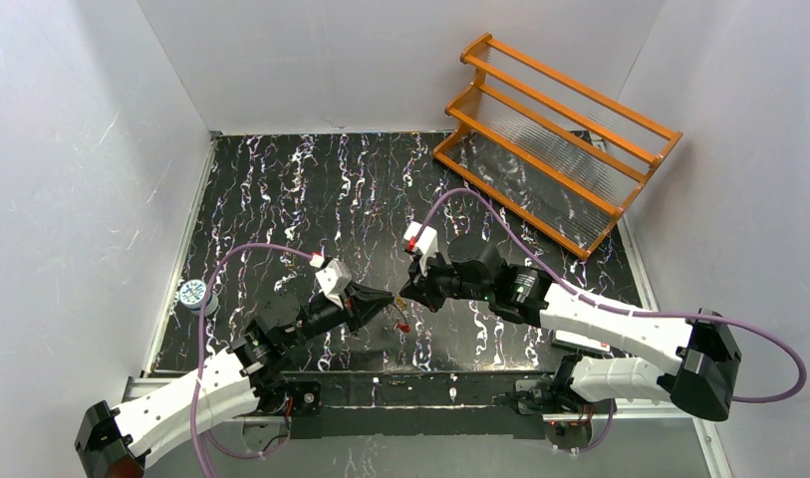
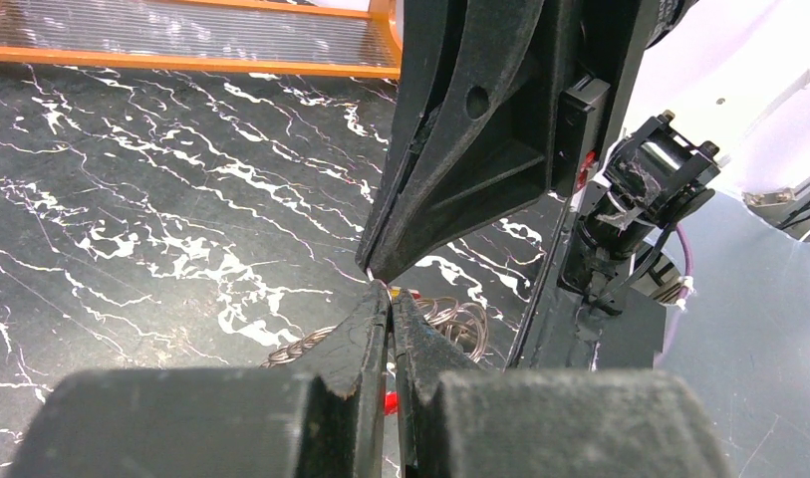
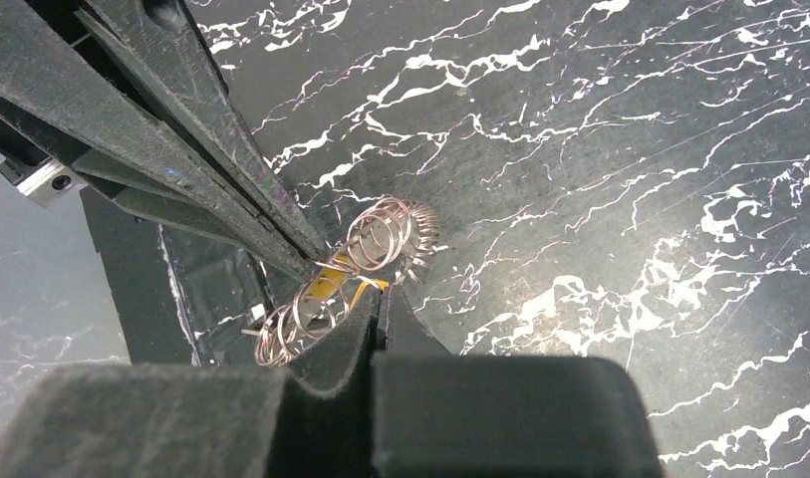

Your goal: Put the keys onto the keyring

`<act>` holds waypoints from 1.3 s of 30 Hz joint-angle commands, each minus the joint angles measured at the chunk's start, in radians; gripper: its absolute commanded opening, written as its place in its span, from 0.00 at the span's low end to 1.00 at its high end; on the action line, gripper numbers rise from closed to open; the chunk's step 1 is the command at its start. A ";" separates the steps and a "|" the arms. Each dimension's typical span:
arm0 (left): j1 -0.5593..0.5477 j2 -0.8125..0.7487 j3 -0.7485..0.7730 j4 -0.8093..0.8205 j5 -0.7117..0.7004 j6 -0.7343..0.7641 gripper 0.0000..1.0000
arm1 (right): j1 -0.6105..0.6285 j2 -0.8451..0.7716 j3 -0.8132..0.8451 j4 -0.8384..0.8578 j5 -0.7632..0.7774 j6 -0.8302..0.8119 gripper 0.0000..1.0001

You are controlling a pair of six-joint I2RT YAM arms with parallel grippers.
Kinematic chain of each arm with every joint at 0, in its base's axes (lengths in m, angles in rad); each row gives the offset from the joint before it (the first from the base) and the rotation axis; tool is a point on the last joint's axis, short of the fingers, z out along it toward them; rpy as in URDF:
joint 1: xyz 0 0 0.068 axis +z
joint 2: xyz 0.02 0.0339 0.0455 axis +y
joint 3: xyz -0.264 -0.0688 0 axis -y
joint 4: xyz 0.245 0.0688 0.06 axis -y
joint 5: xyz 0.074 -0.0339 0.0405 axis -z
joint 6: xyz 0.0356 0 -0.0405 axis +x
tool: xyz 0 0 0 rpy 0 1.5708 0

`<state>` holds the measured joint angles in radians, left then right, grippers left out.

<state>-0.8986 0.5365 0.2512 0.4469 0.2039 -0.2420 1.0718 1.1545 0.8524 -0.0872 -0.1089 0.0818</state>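
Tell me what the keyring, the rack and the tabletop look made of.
The keyring: thin metal wire, judging by its glinting silvery-pink coils. The rack: an orange-coated frame, whether wood or metal is unclear; its shelves look like clear ribbed plastic. The tabletop: smooth black with white veins in a marble pattern, possibly a printed sheet rather than stone.

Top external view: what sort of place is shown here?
Probably a laboratory robot test cell: plain white walls enclose a black marbled tabletop, with the left arm and right arm mounted at its near edge.
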 commanded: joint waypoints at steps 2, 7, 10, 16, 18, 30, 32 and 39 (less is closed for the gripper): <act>-0.002 -0.024 0.013 0.090 0.042 0.014 0.00 | -0.003 0.019 0.049 -0.045 -0.007 0.024 0.01; -0.002 -0.023 0.012 0.092 0.047 0.016 0.00 | -0.003 0.031 0.054 -0.055 -0.017 0.035 0.01; -0.002 -0.022 0.013 0.093 0.050 0.017 0.00 | -0.003 0.032 0.057 -0.053 -0.026 0.037 0.01; -0.003 -0.020 0.011 0.096 0.055 0.020 0.00 | -0.003 0.028 0.058 -0.045 -0.032 0.037 0.01; -0.002 -0.020 0.011 0.096 0.056 0.020 0.00 | -0.003 0.019 0.054 -0.039 -0.034 0.036 0.01; -0.002 -0.021 0.003 0.102 0.050 0.018 0.00 | -0.003 -0.034 0.025 -0.031 -0.011 0.014 0.26; -0.002 -0.019 0.003 0.102 0.054 0.018 0.00 | -0.003 -0.049 0.012 -0.019 -0.011 0.012 0.39; -0.002 -0.025 0.000 0.105 0.055 0.018 0.00 | -0.003 -0.153 -0.050 0.045 -0.038 -0.055 0.67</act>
<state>-0.8986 0.5320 0.2512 0.4969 0.2466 -0.2279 1.0691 1.0828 0.8352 -0.1173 -0.1329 0.0788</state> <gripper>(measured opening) 0.016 0.624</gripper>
